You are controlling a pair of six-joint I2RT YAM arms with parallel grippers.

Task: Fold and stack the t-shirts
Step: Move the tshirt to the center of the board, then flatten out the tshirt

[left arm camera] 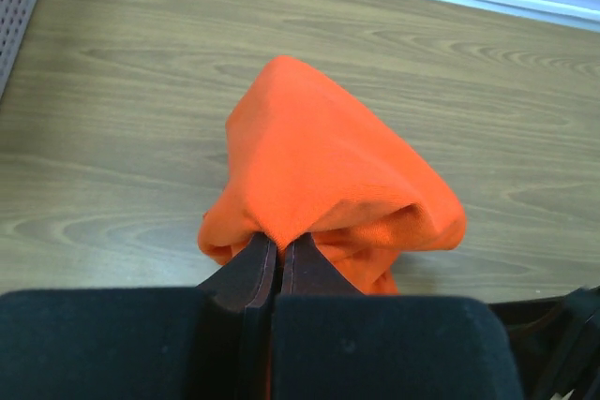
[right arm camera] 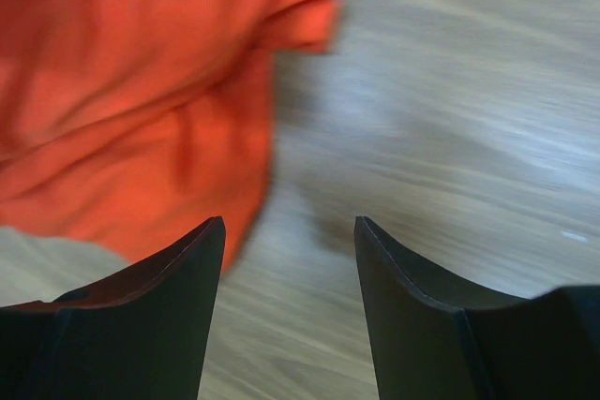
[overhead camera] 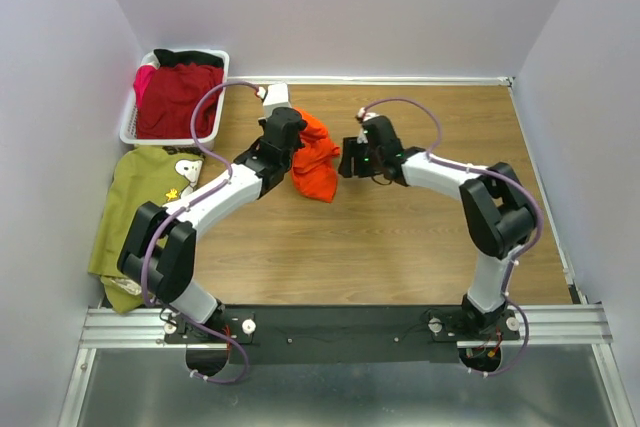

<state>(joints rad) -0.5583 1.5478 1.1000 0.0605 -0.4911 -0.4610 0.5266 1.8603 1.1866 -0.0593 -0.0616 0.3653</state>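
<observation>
- The left gripper is pressed together on a fold of the orange t-shirt. Its two dark fingers meet with only a thin seam between them, and cloth is pinched at their tips.
- In the left wrist view the orange cloth spreads away from that pinch in a rounded, tent-like bundle. It widens beyond the fingertips and spills to either side of them.
- From above, the orange t-shirt is a crumpled heap near the middle of the wooden surface, slightly left of centre. Its upper part is tucked under the left arm's wrist, and the rest trails down and to the right of it.
- The right gripper stands spread, with a wide gap between its two fingers. Mostly bare wood shows in that gap, with a strip of the orange t-shirt beside the left-hand finger.
- In the right wrist view the orange t-shirt fills the upper left, beyond and to the left of the left-hand finger. Its nearest hem comes close to that fingertip, but blur makes it impossible to tell whether they touch.
- In the top view the right gripper sits just beside the right edge of the orange heap, facing the left gripper across it.
- A dark red t-shirt lies piled inside the white basket at the far left corner, well apart from both grippers.
- An olive green t-shirt with a cartoon-dog print lies spread on the surface along the left wall, just in front of the basket and partly under the left arm.
</observation>
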